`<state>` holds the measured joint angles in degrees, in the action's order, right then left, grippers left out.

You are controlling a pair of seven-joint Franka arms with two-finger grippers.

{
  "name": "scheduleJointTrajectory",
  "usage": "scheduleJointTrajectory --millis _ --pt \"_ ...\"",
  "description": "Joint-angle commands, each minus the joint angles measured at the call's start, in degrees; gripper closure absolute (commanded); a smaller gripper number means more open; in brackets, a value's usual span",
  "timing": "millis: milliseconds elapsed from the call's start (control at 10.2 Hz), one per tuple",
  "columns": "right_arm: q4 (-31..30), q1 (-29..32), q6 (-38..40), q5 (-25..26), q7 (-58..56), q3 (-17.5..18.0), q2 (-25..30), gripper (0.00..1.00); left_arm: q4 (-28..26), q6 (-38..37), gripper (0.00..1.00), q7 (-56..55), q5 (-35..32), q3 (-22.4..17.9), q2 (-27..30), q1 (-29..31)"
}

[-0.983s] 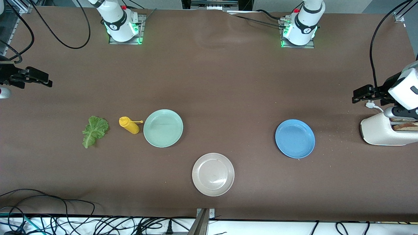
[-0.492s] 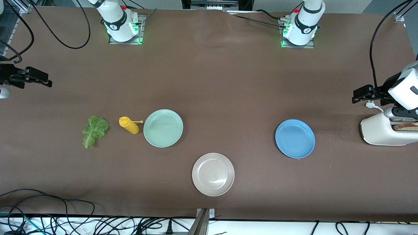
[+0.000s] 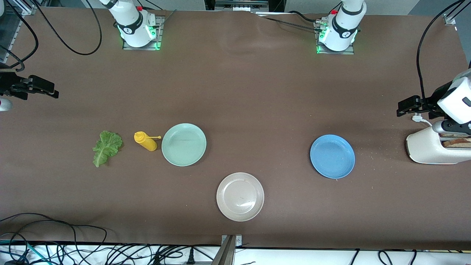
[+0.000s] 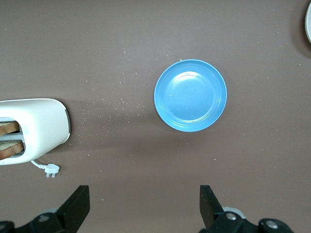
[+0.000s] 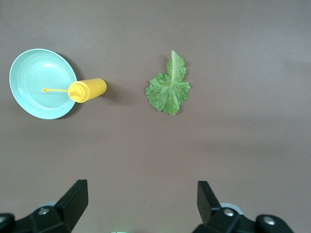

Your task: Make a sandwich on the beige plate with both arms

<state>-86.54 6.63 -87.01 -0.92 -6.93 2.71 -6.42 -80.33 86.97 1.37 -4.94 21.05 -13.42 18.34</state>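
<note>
The beige plate (image 3: 240, 197) lies bare at mid-table, nearest the front camera. A crinkly green lettuce leaf (image 3: 106, 147) (image 5: 168, 87) lies flat toward the right arm's end. Two brown bread slices (image 4: 8, 138) (image 3: 456, 141) stand in the slots of a white toaster (image 3: 428, 149) (image 4: 43, 128) at the left arm's end. My left gripper (image 4: 145, 201) hangs open and empty, high over bare table between the toaster and a blue plate. High over the table beside the lettuce, my right gripper (image 5: 142, 196) is open too, holding nothing.
A yellow squeeze bottle (image 3: 146, 141) (image 5: 87, 90) stands upright between the lettuce and a mint-green plate (image 3: 184, 144) (image 5: 34, 82). The blue plate (image 3: 332, 156) (image 4: 190, 95) sits toward the left arm's end. Crumbs and the toaster's plug (image 4: 48, 169) lie beside the toaster.
</note>
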Motion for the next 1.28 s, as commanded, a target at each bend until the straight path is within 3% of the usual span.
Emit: scheduleJointTrajectory --millis 0,1180 --pt "1.3 0.1 1.2 0.2 0.4 0.0 -0.2 0.0 1.1 -0.1 0.0 0.2 1.3 0.1 -0.5 0.3" --pt "1.3 0.2 1.2 0.1 0.3 -0.1 -0.3 0.0 1.1 -0.2 0.0 -0.8 1.3 0.3 -0.5 0.2"
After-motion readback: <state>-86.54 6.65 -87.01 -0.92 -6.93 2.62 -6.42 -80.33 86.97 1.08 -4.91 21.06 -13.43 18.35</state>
